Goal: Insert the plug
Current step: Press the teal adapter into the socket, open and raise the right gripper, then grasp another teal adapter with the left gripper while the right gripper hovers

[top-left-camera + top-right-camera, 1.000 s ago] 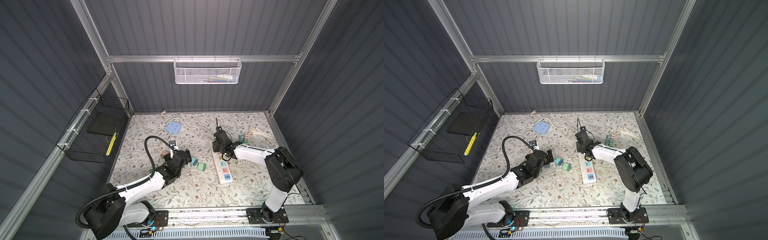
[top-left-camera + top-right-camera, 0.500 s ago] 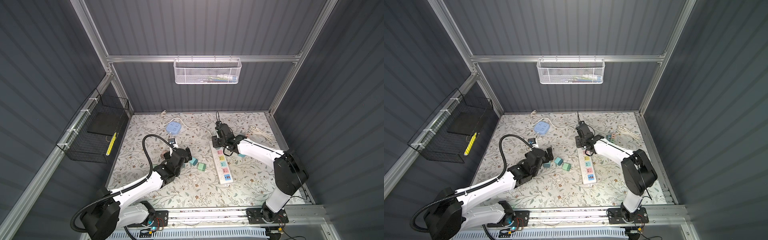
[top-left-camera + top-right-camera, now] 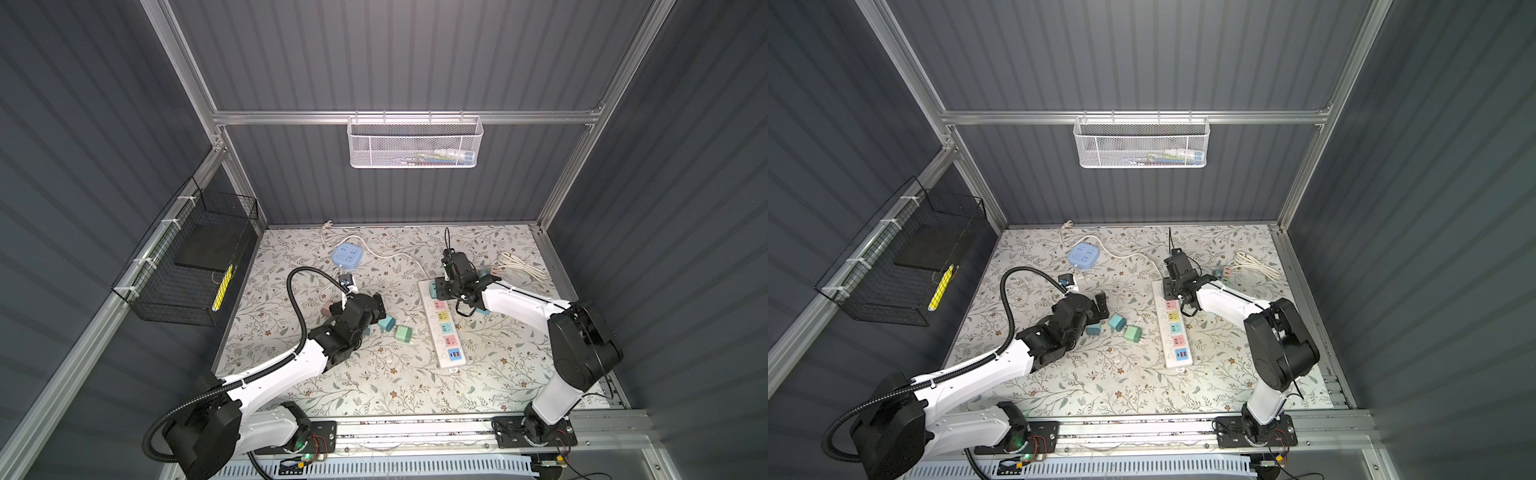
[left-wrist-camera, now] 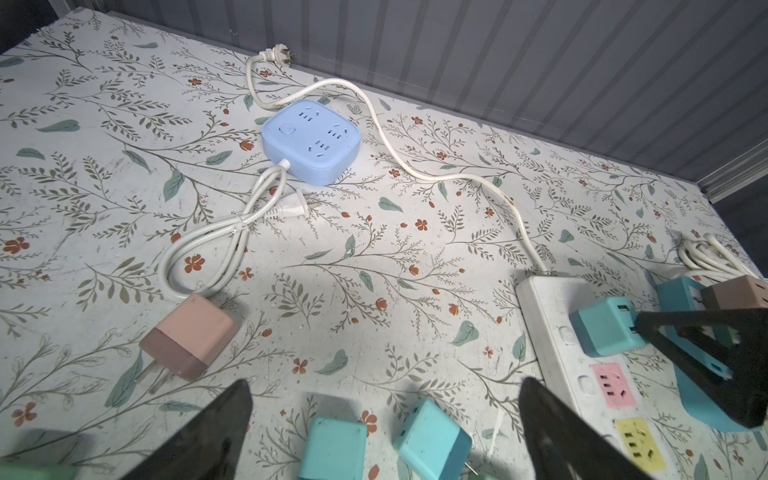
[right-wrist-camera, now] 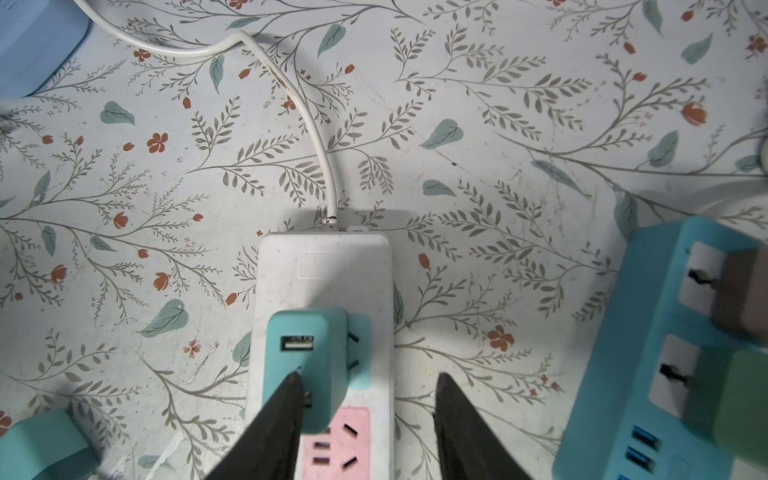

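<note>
Jaws of the right gripper (image 5: 369, 376) stand partly apart in its wrist view, gripping nothing; the teal plug (image 5: 307, 357) on the white power strip (image 5: 324, 266) is at one finger, not between them. It looks light, rigid, smooth: take its flat sides. The left wrist view adds its upright side; there the left gripper (image 4: 385, 382) gapes empty.

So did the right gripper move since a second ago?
Yes. In a top view the right gripper has shifted slightly to the right.
</note>
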Available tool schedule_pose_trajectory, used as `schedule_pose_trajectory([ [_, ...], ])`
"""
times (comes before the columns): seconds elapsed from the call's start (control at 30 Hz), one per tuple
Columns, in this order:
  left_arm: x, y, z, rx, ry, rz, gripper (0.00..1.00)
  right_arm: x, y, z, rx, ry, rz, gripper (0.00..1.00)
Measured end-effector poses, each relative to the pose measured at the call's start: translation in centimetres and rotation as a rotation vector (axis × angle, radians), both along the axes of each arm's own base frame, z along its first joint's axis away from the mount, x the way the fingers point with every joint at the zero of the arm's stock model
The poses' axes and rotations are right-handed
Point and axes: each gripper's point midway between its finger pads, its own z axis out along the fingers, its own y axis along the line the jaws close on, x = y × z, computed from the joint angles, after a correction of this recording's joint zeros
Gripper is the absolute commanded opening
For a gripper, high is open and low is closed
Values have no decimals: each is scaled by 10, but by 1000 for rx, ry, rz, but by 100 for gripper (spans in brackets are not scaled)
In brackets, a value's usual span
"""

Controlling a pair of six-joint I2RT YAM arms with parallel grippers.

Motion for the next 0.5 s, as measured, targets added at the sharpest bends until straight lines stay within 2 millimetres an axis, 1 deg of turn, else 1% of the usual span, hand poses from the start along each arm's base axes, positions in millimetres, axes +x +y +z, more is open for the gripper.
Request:
schedule_pose_trajectory([
  [0.23, -1, 0, -2, -2, 11, -2, 100, 1, 2, 0, 36, -24, -5, 52],
  [0.33, -1, -1, -5, 12, 25, -2, 97, -4, 0, 4, 35, -15, -1, 55],
  [0.4, 1, -3, -10, 35, 49, -3, 96, -10, -2, 15, 42, -20, 2, 57],
  [0.5, 3, -7, -23, 92, 113, -14, 92, -16, -4, 48, 84, -72, 9, 59],
])
